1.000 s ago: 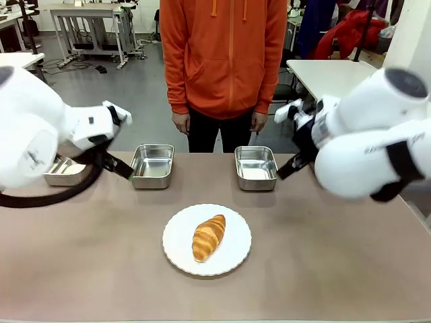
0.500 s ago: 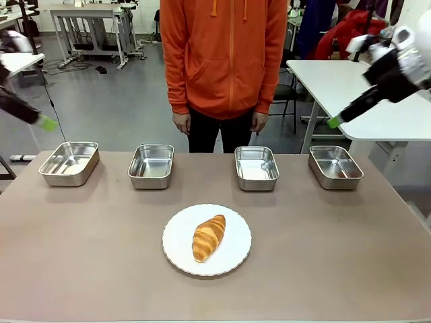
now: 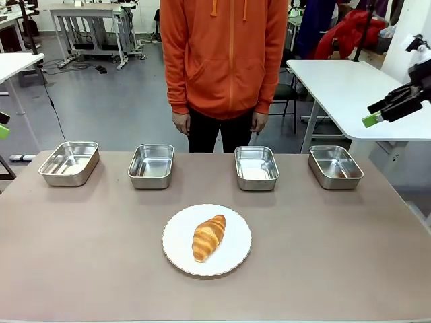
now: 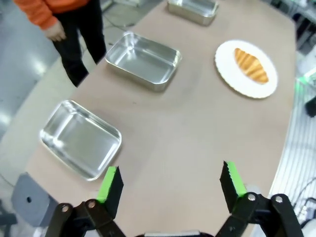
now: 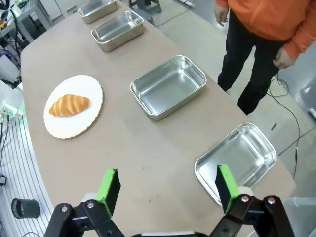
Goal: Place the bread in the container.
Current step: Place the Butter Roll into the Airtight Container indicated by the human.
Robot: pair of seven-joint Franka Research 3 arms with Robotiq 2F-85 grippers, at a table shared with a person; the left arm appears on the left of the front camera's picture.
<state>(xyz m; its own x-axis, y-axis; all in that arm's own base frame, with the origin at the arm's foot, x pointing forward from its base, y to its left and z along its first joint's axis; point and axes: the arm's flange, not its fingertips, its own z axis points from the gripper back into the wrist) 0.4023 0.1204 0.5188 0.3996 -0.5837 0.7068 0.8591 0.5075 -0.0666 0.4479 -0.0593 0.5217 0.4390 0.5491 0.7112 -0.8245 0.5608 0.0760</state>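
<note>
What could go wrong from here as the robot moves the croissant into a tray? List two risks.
The leftmost tray through the rightmost tray look alike, four in a row; the croissant could land in the wrong one. The croissant lies loose on a plate; a clumsy grip might shove it off.

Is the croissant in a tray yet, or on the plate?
On the plate. The croissant lies in the middle of that round white plate.

I've got bare worktop either side of the plate; four trays wall the far edge, gaps between them, person seemingly close behind.
</note>
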